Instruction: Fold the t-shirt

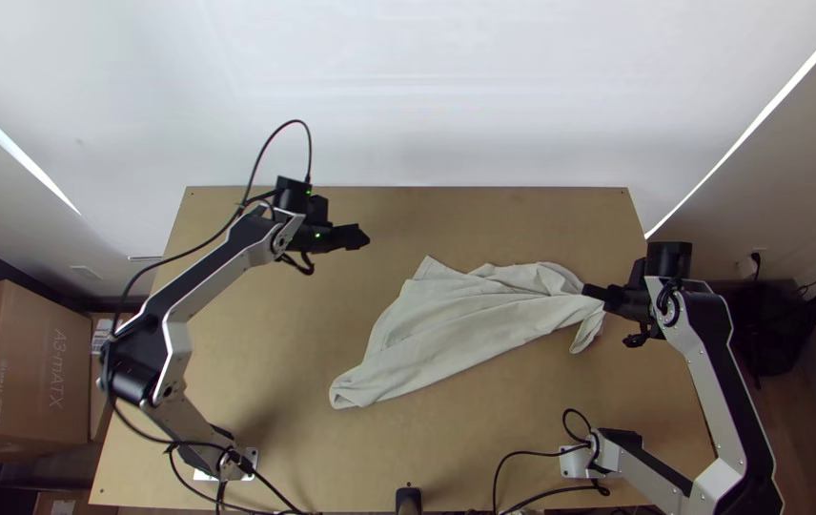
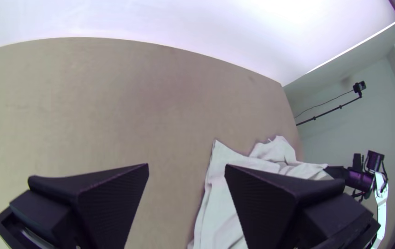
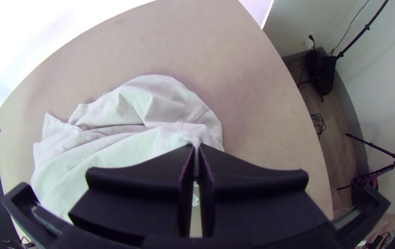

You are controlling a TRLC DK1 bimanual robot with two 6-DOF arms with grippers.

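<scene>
Step in hand: preparing the t-shirt [image 1: 465,329] for folding, by judgement. The t-shirt lies loosely bunched on the table [image 1: 265,381], from the middle toward the right, with creases converging on its right end; no finished fold is visible. Your right claw [image 1: 587,290] is clenched on the cloth at that end. Your left claw [image 2: 187,171] is released, its fingers well apart, over the far left part of the table, to the left of the t-shirt.

Next move: bring the left claw right and nearer to you, close it on a free edge, then draw the cloth out flat between both claws before folding. Caution: pulling from the right end alone may tighten the gathers.

Containers: a cardboard box [image 1: 22,372] stands left of the table. You cannot tell its contents.
</scene>
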